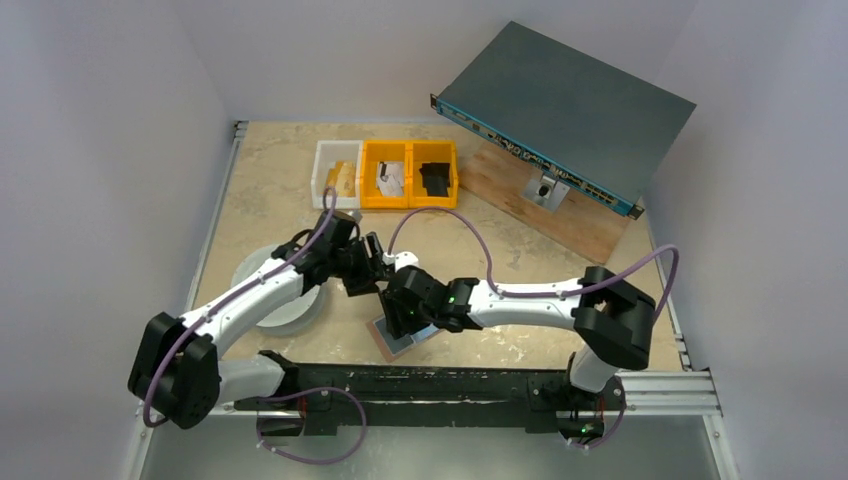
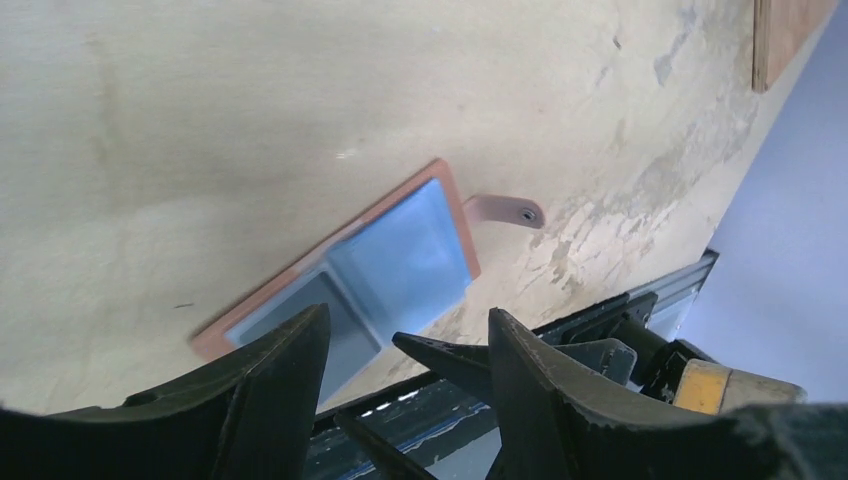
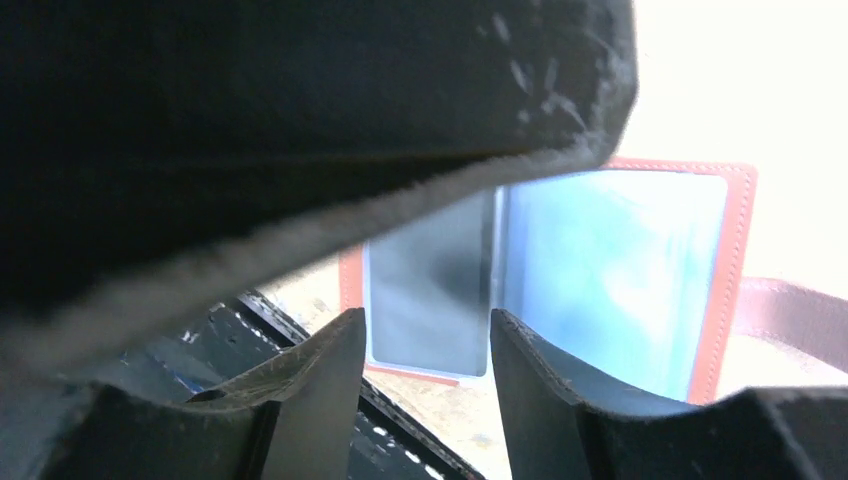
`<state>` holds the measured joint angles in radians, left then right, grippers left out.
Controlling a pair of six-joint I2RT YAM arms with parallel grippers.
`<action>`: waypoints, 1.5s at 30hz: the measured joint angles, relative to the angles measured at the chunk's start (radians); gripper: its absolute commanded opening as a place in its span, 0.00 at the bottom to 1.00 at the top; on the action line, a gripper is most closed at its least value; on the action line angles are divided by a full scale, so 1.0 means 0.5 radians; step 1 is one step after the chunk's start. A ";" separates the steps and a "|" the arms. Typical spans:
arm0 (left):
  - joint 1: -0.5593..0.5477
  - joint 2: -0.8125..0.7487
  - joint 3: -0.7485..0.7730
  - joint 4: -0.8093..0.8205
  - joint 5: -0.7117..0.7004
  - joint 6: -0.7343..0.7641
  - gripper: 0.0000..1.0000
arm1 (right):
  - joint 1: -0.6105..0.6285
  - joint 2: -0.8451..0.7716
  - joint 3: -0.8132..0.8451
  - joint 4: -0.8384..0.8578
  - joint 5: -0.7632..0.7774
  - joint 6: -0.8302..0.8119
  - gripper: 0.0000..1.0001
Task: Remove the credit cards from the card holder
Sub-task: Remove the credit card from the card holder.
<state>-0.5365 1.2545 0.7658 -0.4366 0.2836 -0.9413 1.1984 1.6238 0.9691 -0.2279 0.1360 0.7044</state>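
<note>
Black fingers of the right gripper stand apart with nothing between them. The card holder lies open on the table just beyond their tips, at twelve o'clock in the right wrist view. Its long axis runs nine to three there, the fold runs twelve to six, and the snap tab points to three. The left gripper, likewise parted and empty, hangs farther off, with the holder at about eleven o'clock from it. By my reading the right arm is the nearer. The credit cards cannot be told apart from the pale blue inner faces.
</note>
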 measured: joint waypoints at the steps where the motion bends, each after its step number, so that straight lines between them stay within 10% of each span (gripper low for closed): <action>1: 0.038 -0.042 -0.017 -0.034 -0.008 0.004 0.59 | 0.007 0.033 0.037 0.002 0.008 -0.013 0.49; 26: 0.369 -0.333 -0.120 -0.397 0.019 0.143 0.60 | 0.192 0.414 0.340 -0.327 0.272 0.029 0.51; 45: 0.381 -0.222 -0.128 -0.277 0.166 0.195 0.53 | 0.053 0.362 0.189 -0.142 0.031 0.232 0.11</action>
<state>-0.3462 1.1435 0.7017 -0.5751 0.3664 -0.8436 1.2247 1.8046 1.0637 -0.2989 0.1516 0.8204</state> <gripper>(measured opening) 0.547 0.153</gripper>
